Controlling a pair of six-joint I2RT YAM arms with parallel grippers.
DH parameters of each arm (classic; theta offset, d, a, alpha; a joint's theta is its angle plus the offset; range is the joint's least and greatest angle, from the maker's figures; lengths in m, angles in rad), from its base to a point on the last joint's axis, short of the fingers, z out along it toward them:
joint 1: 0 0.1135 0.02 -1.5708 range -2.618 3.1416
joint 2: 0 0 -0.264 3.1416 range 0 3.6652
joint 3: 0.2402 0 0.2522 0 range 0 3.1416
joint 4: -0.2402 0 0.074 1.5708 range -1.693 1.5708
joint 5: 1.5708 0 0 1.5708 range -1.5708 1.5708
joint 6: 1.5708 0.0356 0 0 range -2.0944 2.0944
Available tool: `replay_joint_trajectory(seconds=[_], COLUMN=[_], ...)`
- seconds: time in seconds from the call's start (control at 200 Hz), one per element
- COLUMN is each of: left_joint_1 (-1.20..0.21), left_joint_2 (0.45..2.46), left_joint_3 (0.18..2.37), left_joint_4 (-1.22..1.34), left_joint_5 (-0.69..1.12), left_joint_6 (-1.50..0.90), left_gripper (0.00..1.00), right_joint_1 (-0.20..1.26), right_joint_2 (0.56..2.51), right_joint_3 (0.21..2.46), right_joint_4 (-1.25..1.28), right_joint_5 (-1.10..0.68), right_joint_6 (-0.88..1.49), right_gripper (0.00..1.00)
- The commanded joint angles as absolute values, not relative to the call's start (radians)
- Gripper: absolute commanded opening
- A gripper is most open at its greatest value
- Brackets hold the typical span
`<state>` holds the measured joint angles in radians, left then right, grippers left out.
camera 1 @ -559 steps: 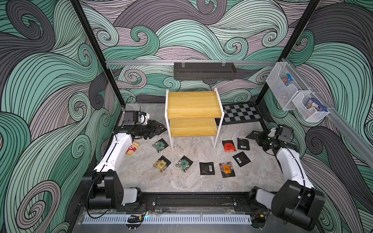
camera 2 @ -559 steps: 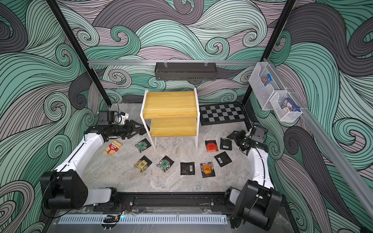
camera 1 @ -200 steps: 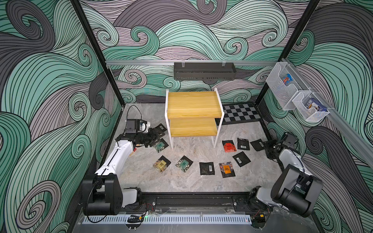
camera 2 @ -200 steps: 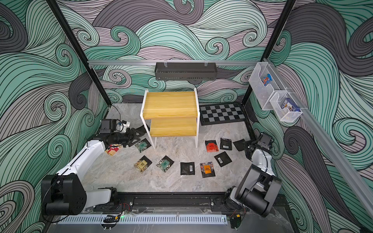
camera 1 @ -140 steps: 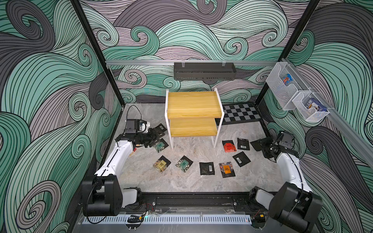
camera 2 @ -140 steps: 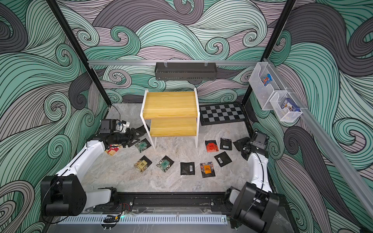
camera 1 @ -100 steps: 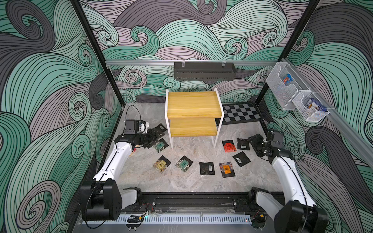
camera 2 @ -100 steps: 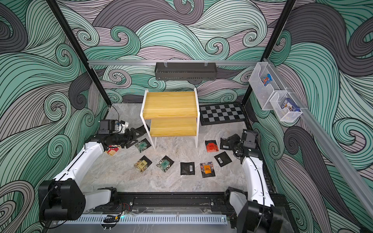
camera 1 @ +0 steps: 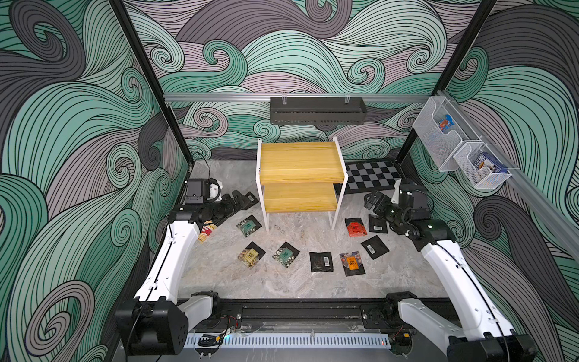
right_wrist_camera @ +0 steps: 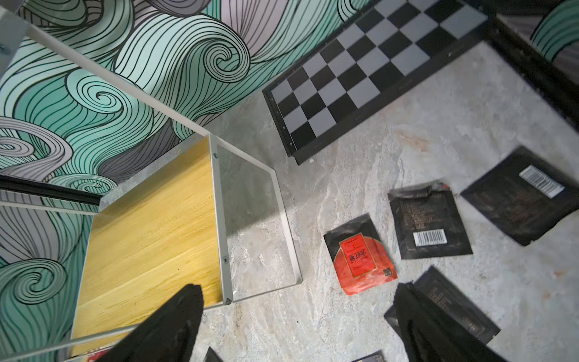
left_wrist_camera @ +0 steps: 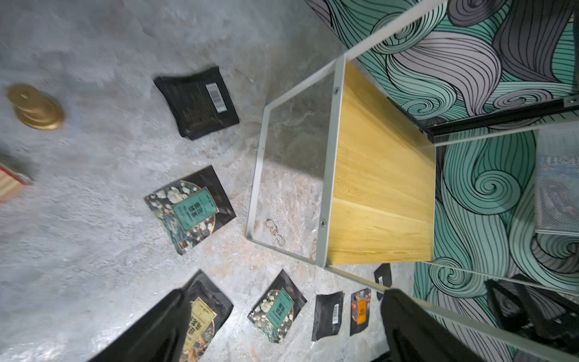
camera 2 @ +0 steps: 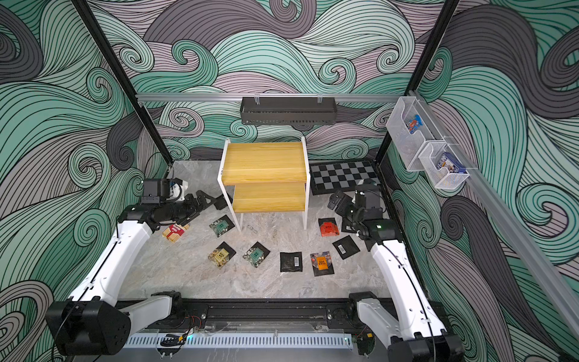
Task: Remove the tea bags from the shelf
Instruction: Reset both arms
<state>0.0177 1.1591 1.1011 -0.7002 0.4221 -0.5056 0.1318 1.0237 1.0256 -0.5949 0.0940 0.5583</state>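
Black square tea bags [camera 1: 320,261], barcode labels or teal, red fronts.

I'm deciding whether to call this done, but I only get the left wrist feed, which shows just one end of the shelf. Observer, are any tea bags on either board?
Observer: None that I can see. In both top views the top board of the shelf is bare, and so is what shows of the lower board.
Operator: Is the right gripper carrying one?
Observer: No. In the right wrist view the right gripper is open and holds nothing.
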Motion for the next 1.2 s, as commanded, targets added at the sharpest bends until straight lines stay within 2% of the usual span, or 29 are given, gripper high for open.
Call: replay_joint_trajectory(seconds=[0.0,0.195,0.37,0.47,0.6,0.806,0.976,1.111,1.196], left_joint_1=[0.021,0.018,0.012,0.001,0.003,0.003,0.003,0.0,0.0], left_joint_2=[1.163,1.222,1.239,1.229,1.288,1.349,1.417,1.5,1.554], left_joint_3=[1.182,1.26,1.185,1.075,0.983,0.725,0.591,0.502,0.462], left_joint_4=[-0.737,-0.704,-0.569,-0.396,-0.289,0.12,0.375,0.66,0.788], left_joint_5=[0.307,0.193,0.096,0.03,-0.066,-0.092,-0.082,-0.022,-0.024], left_joint_6=[-0.439,-0.371,-0.264,-0.163,-0.125,-0.05,-0.041,-0.012,-0.015], left_gripper=[0.99,0.98,0.99,0.99,0.99,0.99,0.98,0.99,0.99], right_joint_1=[0.17,0.185,0.193,0.192,0.171,0.147,0.118,0.119,0.126], right_joint_2=[1.063,1.077,1.072,1.123,1.175,1.244,1.284,1.413,1.519], right_joint_3=[1.083,1.069,0.857,0.803,0.715,0.526,0.407,0.361,0.347], right_joint_4=[-0.585,-0.405,0.007,0.064,0.126,0.404,0.628,0.854,0.994], right_joint_5=[0.209,0.32,0.366,0.404,0.408,0.449,0.395,0.281,0.274], right_joint_6=[0.41,0.262,-0.006,-0.052,0.01,-0.051,-0.061,-0.069,-0.084], right_gripper=[0.99,0.99,0.99,0.99,0.99,0.99,0.99,0.99,0.99])
